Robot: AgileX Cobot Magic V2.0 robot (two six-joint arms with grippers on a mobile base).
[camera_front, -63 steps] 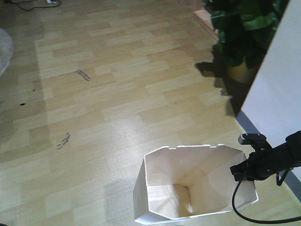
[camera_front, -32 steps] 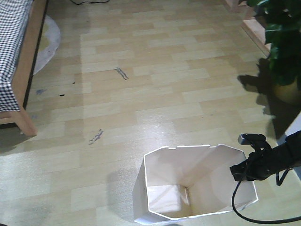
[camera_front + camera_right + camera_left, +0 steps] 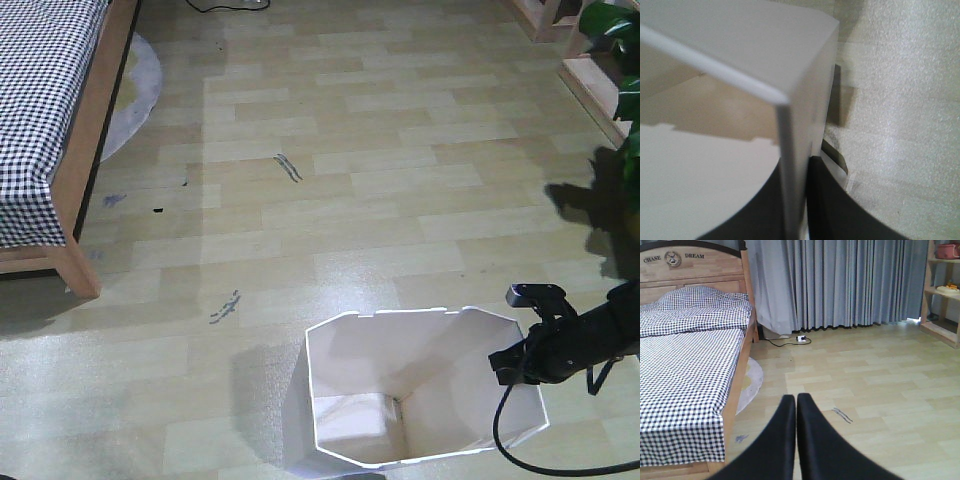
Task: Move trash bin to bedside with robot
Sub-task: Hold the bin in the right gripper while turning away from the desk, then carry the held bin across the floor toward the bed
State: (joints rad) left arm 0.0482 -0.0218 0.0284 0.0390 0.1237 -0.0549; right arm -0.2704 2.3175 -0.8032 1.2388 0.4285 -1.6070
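The white trash bin (image 3: 415, 395) with an angular rim stands at the bottom of the front view, cream inside. My right gripper (image 3: 512, 368), on a black arm with a trailing cable, is shut on the bin's right rim; in the right wrist view the thin wall (image 3: 790, 165) runs between the two fingers. The bed (image 3: 50, 110), with a light wooden frame and checked bedding, is at the upper left, well away from the bin. In the left wrist view my left gripper (image 3: 796, 402) is shut and empty, facing the open floor and curtains.
A round pale rug (image 3: 135, 95) lies beside the bed. A potted plant (image 3: 620, 60) and wooden furniture stand at the upper right. Grey curtains (image 3: 840, 282) and a floor cable (image 3: 790, 340) are at the far wall. Dark scuffs (image 3: 288, 167) mark the wood floor.
The front view has swung left: the bed has come into sight and slid rightwards, while the plant and wall have moved off to the right. The bin and right gripper keep their place in frame.
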